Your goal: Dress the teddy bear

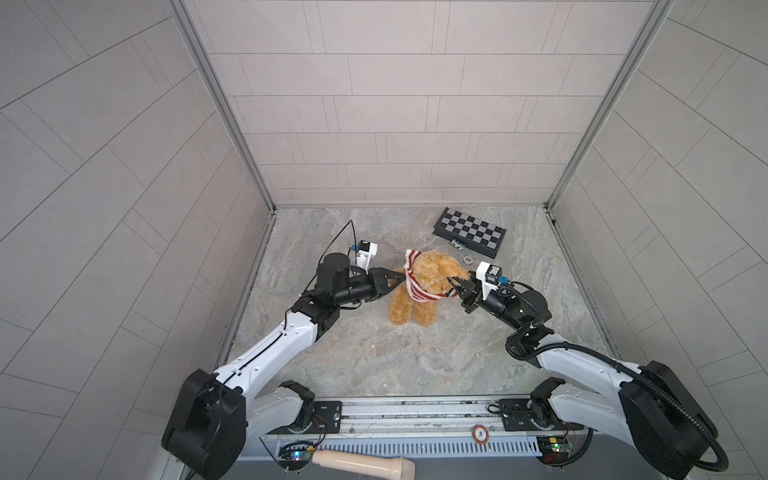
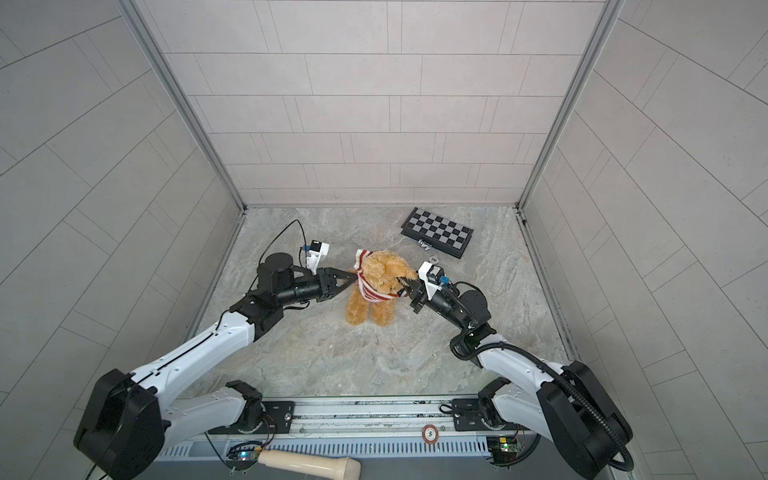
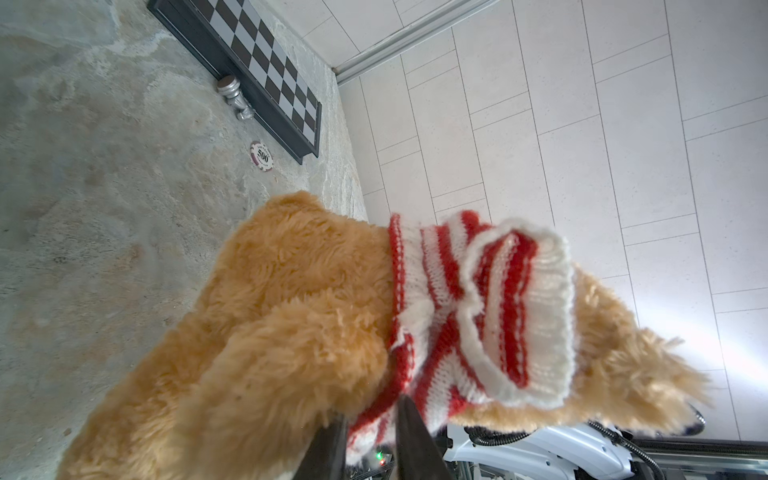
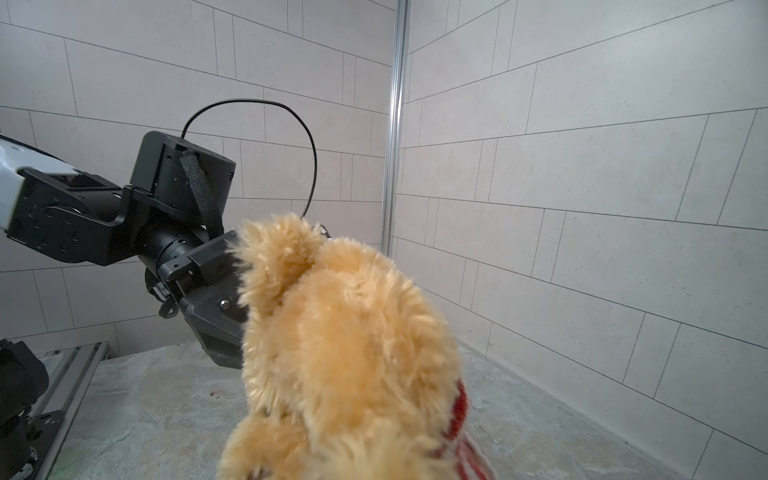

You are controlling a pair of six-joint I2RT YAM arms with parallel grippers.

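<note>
The golden-tan teddy bear [image 1: 434, 272] [image 2: 384, 270] stands upright mid-table between my two grippers. A red-and-white striped sweater [image 1: 412, 287] [image 3: 519, 311] is bunched around its upper body. My left gripper [image 1: 401, 279] [image 3: 372, 409] comes in from the left, and its two dark fingers pinch the sweater's knit at the bear's side. My right gripper [image 1: 453, 286] [image 2: 402, 285] is open at the sweater's edge on the bear's other side. In the right wrist view the bear's fur [image 4: 353, 353] hides those fingertips, and a strip of the sweater [image 4: 459, 411] shows beside it.
A folded chessboard [image 1: 469, 232] [image 3: 257, 62] lies at the back right, with a silver chess piece [image 3: 232, 95] and a poker chip [image 1: 468, 259] [image 3: 262, 156] next to it. Another chip [image 1: 480, 434] sits on the front rail. A beige handle [image 1: 365, 461] lies below it.
</note>
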